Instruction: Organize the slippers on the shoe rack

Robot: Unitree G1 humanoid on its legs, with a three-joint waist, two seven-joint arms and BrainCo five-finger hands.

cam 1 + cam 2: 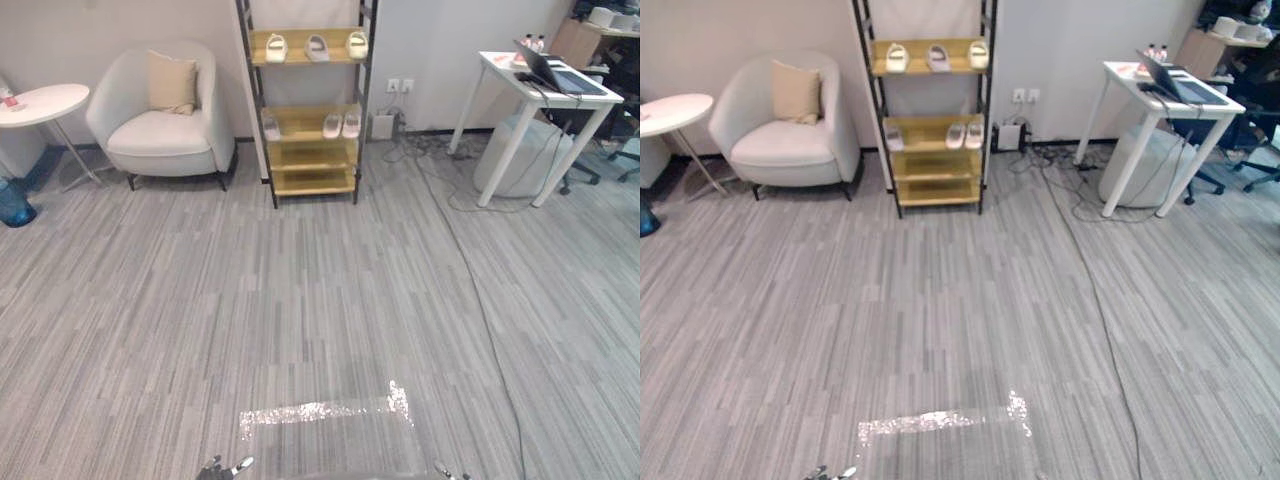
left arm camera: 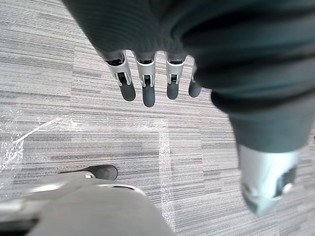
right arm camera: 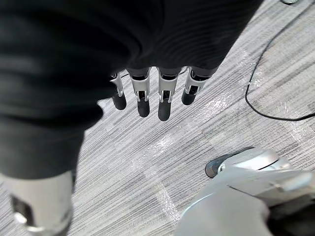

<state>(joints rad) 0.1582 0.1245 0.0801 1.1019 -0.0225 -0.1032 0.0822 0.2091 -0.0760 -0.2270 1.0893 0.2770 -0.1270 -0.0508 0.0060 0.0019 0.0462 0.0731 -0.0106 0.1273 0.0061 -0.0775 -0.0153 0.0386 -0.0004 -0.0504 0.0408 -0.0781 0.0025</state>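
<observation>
A wooden shoe rack [image 1: 308,110] with a black frame stands against the far wall, well away from me. Three pale slippers [image 1: 317,47] lie on its top shelf. On the middle shelf one slipper [image 1: 270,124] lies at the left and a pair [image 1: 342,125] at the right. My left hand [image 2: 147,83] hangs over the grey floor with straight fingers and holds nothing. My right hand [image 3: 165,93] hangs the same way, open, above the floor. The tips of my left hand [image 1: 225,468] peek in at the lower edge of the left eye view.
A white armchair [image 1: 165,120] and a round side table [image 1: 40,103] stand left of the rack. A white desk [image 1: 545,90] with a laptop [image 1: 560,72] stands to the right, and a cable [image 1: 480,300] runs across the floor. Shiny tape [image 1: 325,410] marks the floor near me.
</observation>
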